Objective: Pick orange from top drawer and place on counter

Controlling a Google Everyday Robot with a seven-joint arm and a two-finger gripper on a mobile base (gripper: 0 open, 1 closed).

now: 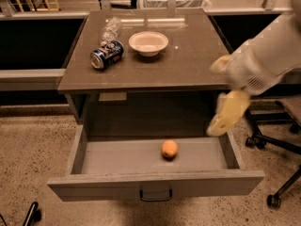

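Observation:
The orange lies on the floor of the open top drawer, a little right of its middle, well back from the front panel with the dark loop handle. The counter is the cabinet's grey-brown top above it. My gripper, pale yellow on a white arm that reaches in from the upper right, hangs over the drawer's right end. It is above and to the right of the orange and apart from it.
On the counter stand a white bowl, a blue can lying on its side and a clear plastic bottle lying behind it. An office chair base with casters stands right of the drawer.

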